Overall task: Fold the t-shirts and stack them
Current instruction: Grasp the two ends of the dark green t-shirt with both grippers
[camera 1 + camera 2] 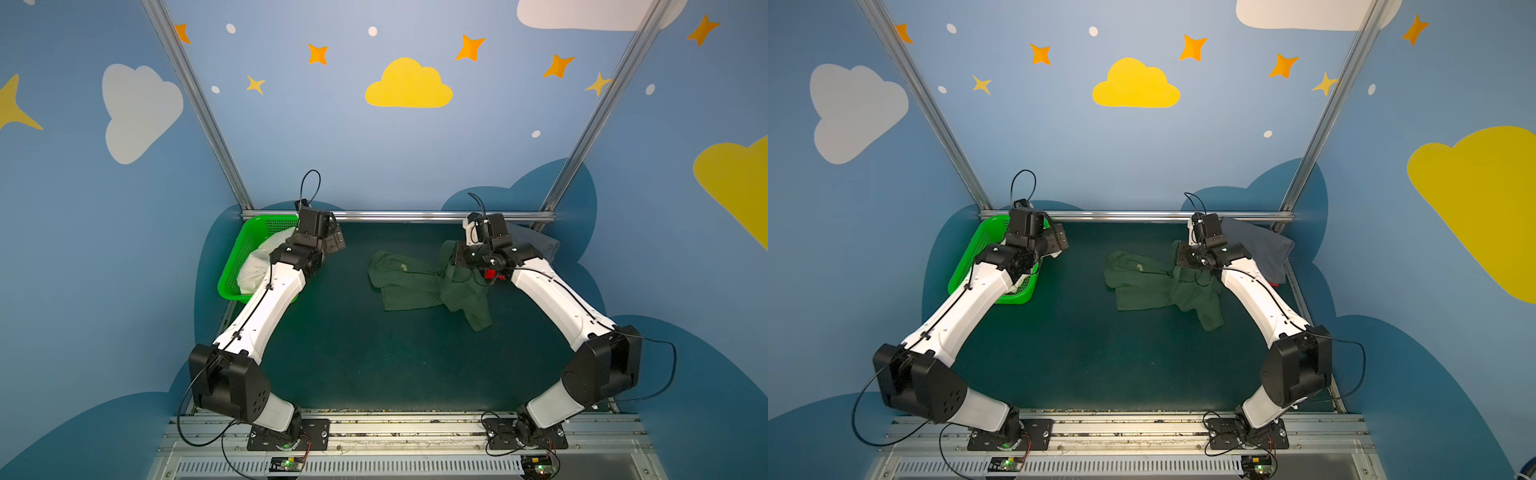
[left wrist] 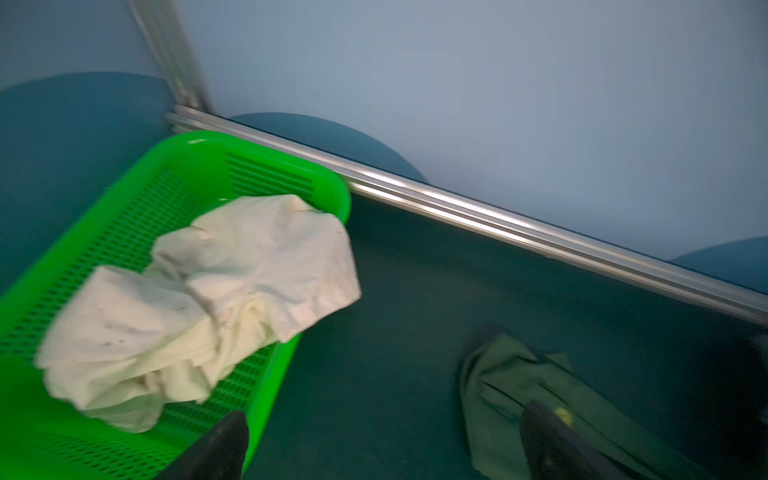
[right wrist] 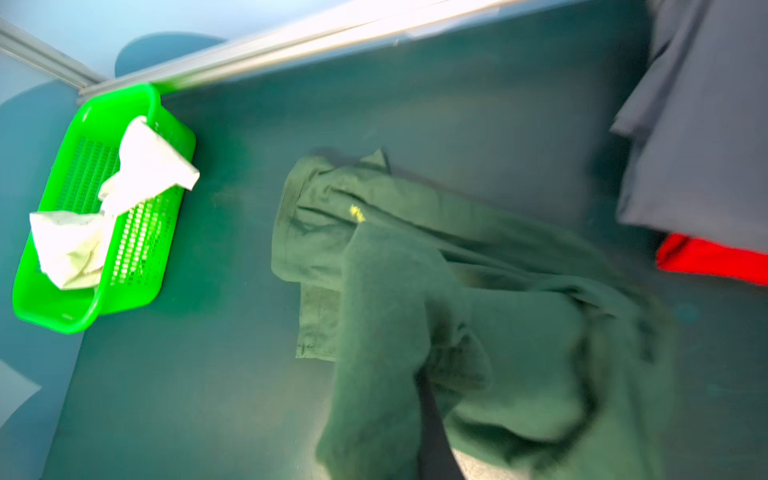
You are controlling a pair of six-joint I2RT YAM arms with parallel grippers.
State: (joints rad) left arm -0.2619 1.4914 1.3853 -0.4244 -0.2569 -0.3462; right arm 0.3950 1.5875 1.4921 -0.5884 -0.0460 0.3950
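Two claws differed: our right gripper (image 3: 430, 399) pinched dark green t-shirt (image 1: 409, 286), part lifted, we judged for spreading flat; left gripper (image 2: 384, 415) stood spread, empty, near basket (image 2: 249, 141), far left.

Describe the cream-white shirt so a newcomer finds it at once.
Find the bright green basket at the far left corner of the teal mat. The cream-white t-shirt lies crumpled inside it, one flap over the rim. It is the only pale cloth there.
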